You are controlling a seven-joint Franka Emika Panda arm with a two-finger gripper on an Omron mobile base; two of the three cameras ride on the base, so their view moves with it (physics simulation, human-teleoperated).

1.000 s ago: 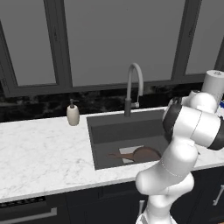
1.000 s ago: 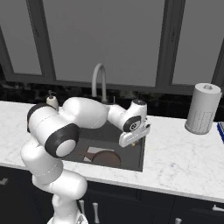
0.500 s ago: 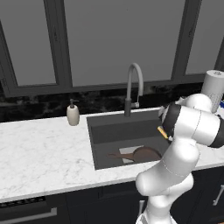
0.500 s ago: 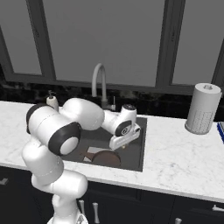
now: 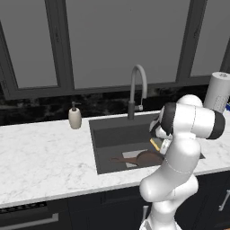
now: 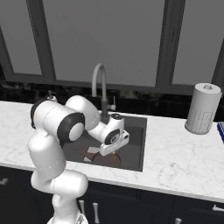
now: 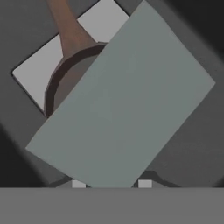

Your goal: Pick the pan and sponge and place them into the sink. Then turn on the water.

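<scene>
gripper (image 7: 111, 183) clamps 1 sponge (image 7: 122, 105) over 1 pan (image 5: 146, 158), inside 1 sink (image 5: 119, 134).

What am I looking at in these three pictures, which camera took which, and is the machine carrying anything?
This is a rendered kitchen with a white robot arm on a base. Two pictures come from cameras on the base, behind the arm to its left and right. The third looks along the end effector itself.

The arm reaches over the dark sink set in a marble counter. The pan already lies in the basin. The end effector is shut on the sponge, the grey-green slab close to the hand camera, hanging above the pan; its yellow edge shows in the left base view.

Behind the sink stand the faucet, with no water running, and a soap dispenser. A paper towel roll stands to the right.
</scene>
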